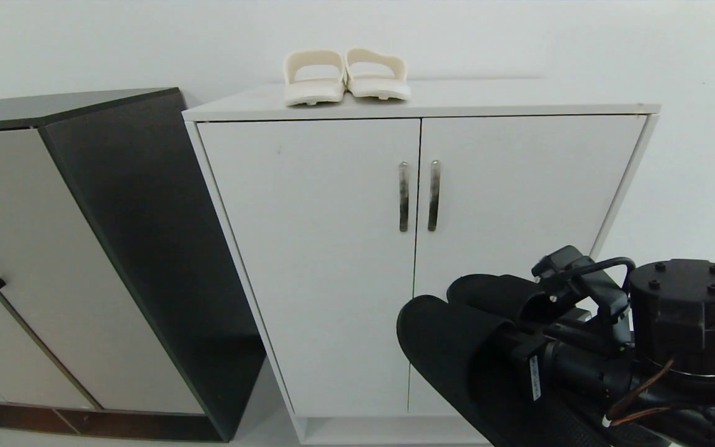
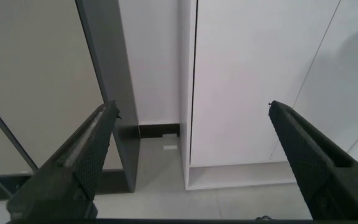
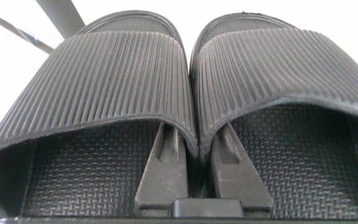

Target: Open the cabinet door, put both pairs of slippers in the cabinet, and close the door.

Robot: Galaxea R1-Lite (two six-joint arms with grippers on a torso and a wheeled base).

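Head view showed one white cabinet (image 1: 320, 279) with two doors (image 1: 314, 261), both closed, and two upright metal handles (image 1: 403, 197) side by side at the middle seam. One pair of cream slippers (image 1: 345, 77), two in all, sat on the cabinet's top just left of the middle, touching each other, toes facing the near side. One pair of black slippers (image 1: 475, 335) hung in front of the right door, low and near, carried by the right gripper (image 3: 195, 155). Right wrist view showed its two fingers (image 3: 163, 168), one inside each slipper, clenched on the two inner strap walls pressed together. Left gripper (image 2: 192, 109) hovered with jaws spread wide and nothing between them, facing the white cabinet's lower left corner. One dark cabinet (image 1: 115, 248) stood just left of the white one.
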